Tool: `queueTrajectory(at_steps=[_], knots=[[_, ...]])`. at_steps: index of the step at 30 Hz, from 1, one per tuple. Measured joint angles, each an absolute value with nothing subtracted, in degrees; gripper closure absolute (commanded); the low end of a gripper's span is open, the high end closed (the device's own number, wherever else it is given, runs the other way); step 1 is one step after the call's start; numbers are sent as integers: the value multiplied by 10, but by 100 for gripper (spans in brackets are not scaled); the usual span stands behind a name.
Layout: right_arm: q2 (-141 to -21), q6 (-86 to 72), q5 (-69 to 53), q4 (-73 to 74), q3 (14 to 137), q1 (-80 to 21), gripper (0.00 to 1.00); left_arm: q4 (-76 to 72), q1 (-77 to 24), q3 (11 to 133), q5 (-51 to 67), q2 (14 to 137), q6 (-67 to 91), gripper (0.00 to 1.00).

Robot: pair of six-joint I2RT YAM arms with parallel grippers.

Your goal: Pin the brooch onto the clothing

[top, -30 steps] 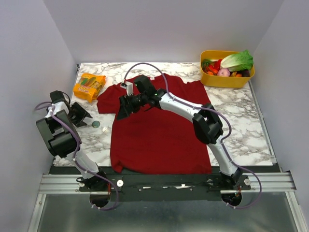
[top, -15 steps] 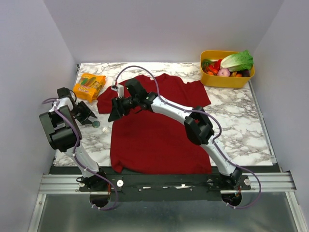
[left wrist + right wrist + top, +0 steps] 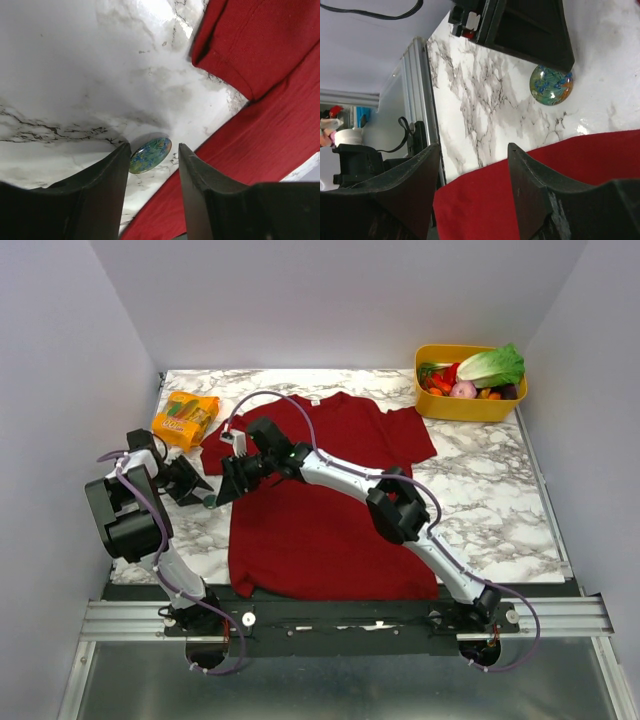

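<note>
The brooch [image 3: 150, 155] is a small round blue-green disc. It is tilted up on the marble just left of the dark red clothing [image 3: 320, 510]. My left gripper [image 3: 153, 148] is open, its fingertips on either side of the brooch and one touching it. In the top view the left gripper [image 3: 196, 487] sits low at the brooch [image 3: 210, 503]. My right gripper [image 3: 228, 483] reaches across the shirt to its left edge. It [image 3: 472, 150] stands open over the clothing [image 3: 520, 200] hem and holds nothing. The right wrist view shows the brooch [image 3: 551, 85] under the left gripper's fingers [image 3: 530, 30].
An orange snack packet [image 3: 185, 418] lies at the back left. A yellow bin of vegetables [image 3: 470, 382] stands at the back right. White walls close in on three sides. The shirt sleeve [image 3: 250, 45] lies folded close to the brooch.
The right arm has stretched left, from over the shirt's chest to its left edge, and its jaws have narrowed. The left gripper has moved right and down to the brooch.
</note>
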State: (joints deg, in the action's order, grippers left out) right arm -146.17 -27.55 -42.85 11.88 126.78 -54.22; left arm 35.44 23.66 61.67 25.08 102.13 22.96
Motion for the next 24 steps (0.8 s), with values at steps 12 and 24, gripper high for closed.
queueTrajectory(at_steps=[12,24], knots=[[-1513,-330,-395,114,1310,-543,34,373,233,604,209,1001,225,43],[-1567,-403,-380,103,1346,-543,34,365,226,596,237,1003,225,49]])
